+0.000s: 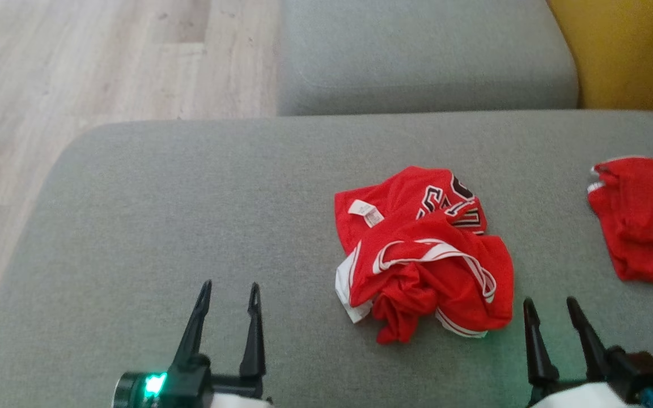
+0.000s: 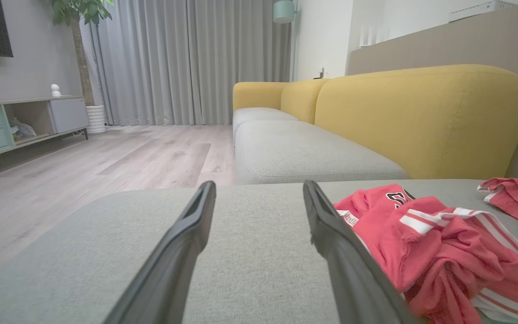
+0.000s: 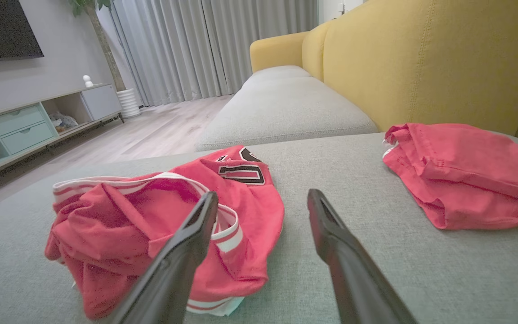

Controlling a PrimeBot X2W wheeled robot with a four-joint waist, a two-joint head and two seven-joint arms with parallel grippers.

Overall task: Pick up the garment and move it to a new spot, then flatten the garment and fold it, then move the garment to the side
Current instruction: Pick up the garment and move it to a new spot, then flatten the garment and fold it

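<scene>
Jersey [image 1: 423, 255]: crumpled on grey cushion [image 1: 190, 198], right of centre.
Red cloth [image 1: 641, 218]: far right, apart from jersey.
Left gripper [image 1: 230, 284]: fingers apart, empty, near left.
Right gripper [image 1: 548, 300]: fingers apart, empty, just beside jersey.

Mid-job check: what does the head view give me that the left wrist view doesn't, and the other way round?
Head view over the left wrist view: the right gripper, open, just off the lower right edge of the red jersey, whose whole crumpled outline is seen from above.

Left wrist view over the head view: the curtains, the potted plant and the low cabinet across the room.

Shared: the red jersey, the second red garment to its right, the grey cushion, the wooden floor and the open left gripper.
</scene>
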